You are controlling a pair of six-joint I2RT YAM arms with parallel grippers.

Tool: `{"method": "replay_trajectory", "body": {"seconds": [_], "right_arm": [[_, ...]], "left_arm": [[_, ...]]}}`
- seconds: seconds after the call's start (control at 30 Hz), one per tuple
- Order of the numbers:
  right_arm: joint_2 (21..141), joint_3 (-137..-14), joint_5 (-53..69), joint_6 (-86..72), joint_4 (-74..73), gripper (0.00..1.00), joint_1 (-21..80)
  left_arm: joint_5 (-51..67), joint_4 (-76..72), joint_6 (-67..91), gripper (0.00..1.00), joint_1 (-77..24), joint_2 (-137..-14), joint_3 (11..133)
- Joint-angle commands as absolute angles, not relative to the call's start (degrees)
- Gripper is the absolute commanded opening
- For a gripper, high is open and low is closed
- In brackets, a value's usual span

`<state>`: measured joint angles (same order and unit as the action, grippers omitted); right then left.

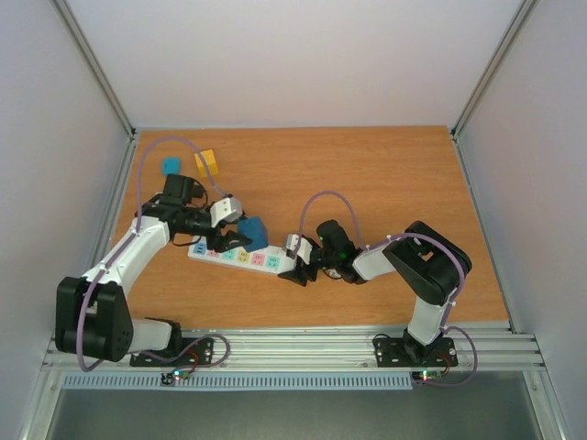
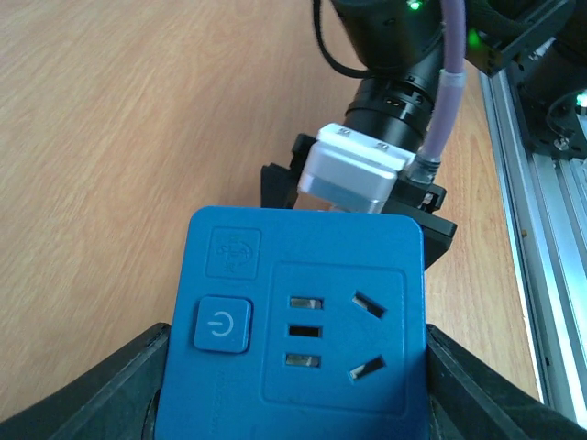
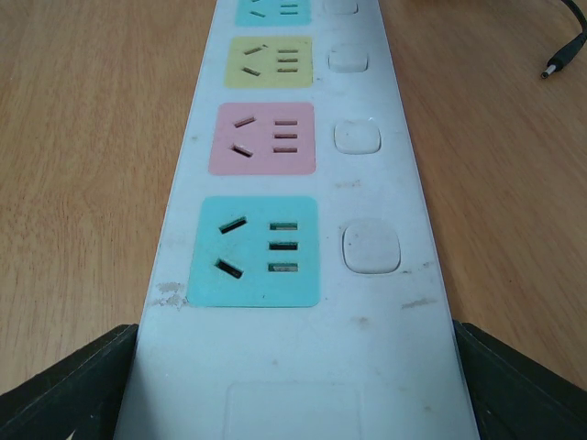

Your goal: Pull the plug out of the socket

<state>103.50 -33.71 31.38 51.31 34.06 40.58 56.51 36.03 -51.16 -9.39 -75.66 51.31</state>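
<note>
Pinching the blue square plastic plug block (image 2: 293,312) by its two flat side walls, the left gripper (image 2: 293,417) is pressing its black fingers (image 2: 83,394) in from either side. The block is filling the gap between the jaws. The right gripper (image 3: 293,403) is clamping the end of the long white plastic power strip (image 3: 367,183), jaws spread to its width, and the pastel outlet row is running straight ahead of them. The wrist view is not showing whether the prongs are seated. Both pieces are looking rigid, smooth and fairly light, so the strip is likely needing this bracing. The side walls are probably offering the surest hold for a straight pull, without rocking, since the plastic is looking slippery.
</note>
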Motion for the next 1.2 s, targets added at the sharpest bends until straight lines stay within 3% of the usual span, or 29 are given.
{"method": "replay_trajectory", "body": {"seconds": [0.0,0.27,0.57,0.73,1.17], "right_arm": [[104.95,-33.53,29.75,51.66,32.11,0.38,40.50],[104.60,-33.31,29.88,51.68,32.30,0.48,40.52],[103.86,-33.24,30.15,51.51,32.22,0.85,40.52],[102.85,-34.39,31.29,51.82,29.37,0.98,40.53],[101.96,-43.46,25.52,54.13,15.44,0.99,44.75]], "left_arm": [[60.20,40.77,-50.78,0.26,-4.34,-73.36,54.21],[56.65,50.87,-55.95,0.26,8.26,-70.75,53.26],[58.28,56.13,-57.48,0.26,22.42,-74.23,54.28],[59.62,55.89,-57.64,0.26,25.39,-75.94,53.80],[57.41,49.42,-50.77,0.27,26.32,-76.03,52.33]]}}
